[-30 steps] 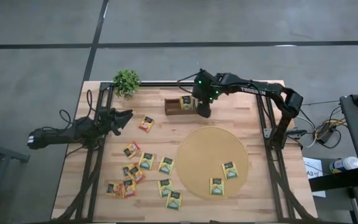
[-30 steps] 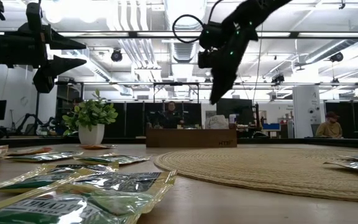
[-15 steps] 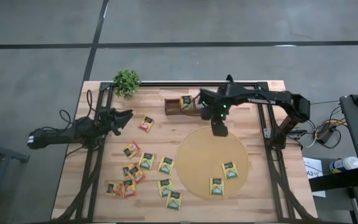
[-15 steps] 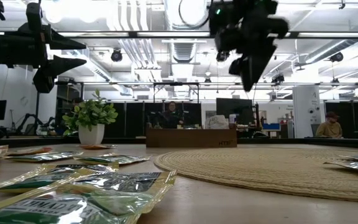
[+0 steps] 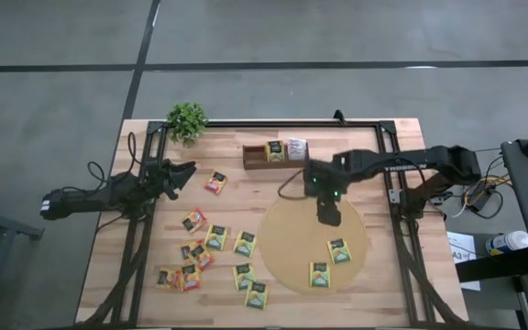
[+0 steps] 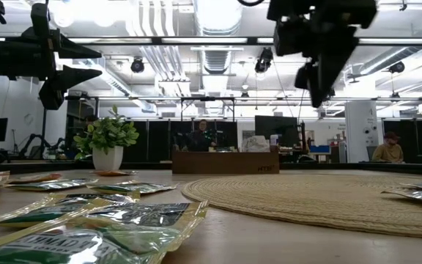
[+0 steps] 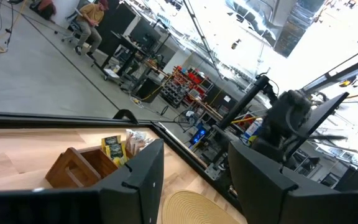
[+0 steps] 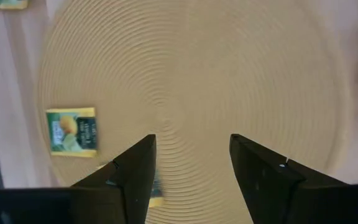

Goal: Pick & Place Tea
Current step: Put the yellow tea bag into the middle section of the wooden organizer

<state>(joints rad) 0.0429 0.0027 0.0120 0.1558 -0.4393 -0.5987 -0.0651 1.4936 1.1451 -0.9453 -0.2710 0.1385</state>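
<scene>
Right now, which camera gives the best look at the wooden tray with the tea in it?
The high view: the wooden tray shows whole from above, tea sachets standing in it. The low view shows only its front wall. The left wrist view catches it small, at an angle. The right wrist view misses it.

Right gripper [image 5: 328,213] moved off wooden tray [image 5: 257,161], now over round mat [image 5: 293,240]; fingers apart, empty.
</scene>
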